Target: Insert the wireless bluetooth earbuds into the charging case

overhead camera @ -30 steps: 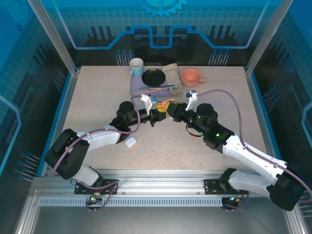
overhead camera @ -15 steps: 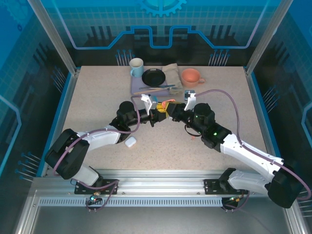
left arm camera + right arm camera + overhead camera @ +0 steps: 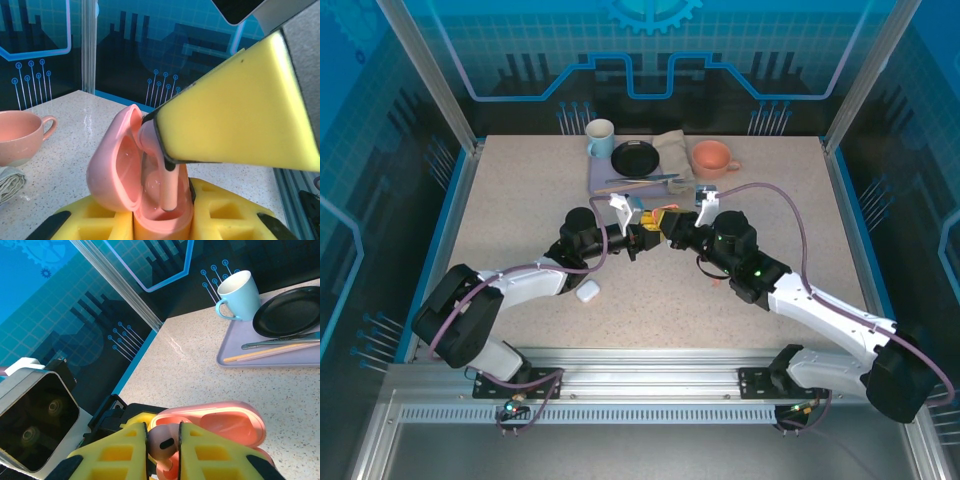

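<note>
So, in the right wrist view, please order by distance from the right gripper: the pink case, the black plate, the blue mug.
1. pink case, directly at the right gripper.
2. black plate, far right.
3. blue mug, beyond it, leftward.

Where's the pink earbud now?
Left wrist view, centre: pink earbud pinched by the right gripper, stem dipping into the open pink case the left gripper holds.

Left end effector and right end effector meet, both gripping.
</note>
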